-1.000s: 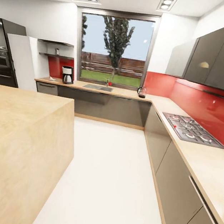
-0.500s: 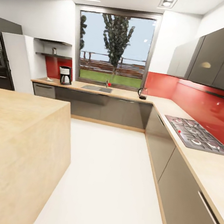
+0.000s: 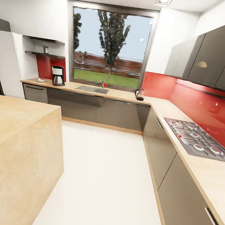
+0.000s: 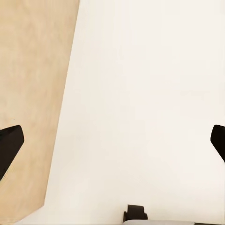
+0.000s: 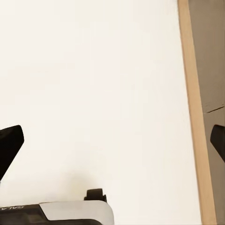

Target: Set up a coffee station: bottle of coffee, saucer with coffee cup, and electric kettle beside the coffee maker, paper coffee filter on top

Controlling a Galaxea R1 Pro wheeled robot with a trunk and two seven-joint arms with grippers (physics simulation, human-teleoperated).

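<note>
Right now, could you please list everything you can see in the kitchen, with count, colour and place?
coffee maker: one, black with a white band, far countertop at the left
kitchen countertop: one, light beige, L-shaped along the far and right walls
electric kettle: one, dark, far countertop near the corner
kitchen shelf: one, dark, on the wall above the coffee maker
bottle of coffee: one, small and dark, on the shelf
white item: one, too small to identify, left of the coffee maker
sink: one, grey, under the window
gas hob: one, grey, right countertop
island: one, beige wood, near left
left gripper: one, black, open over white floor
right gripper: one, black, open over white floor
</note>
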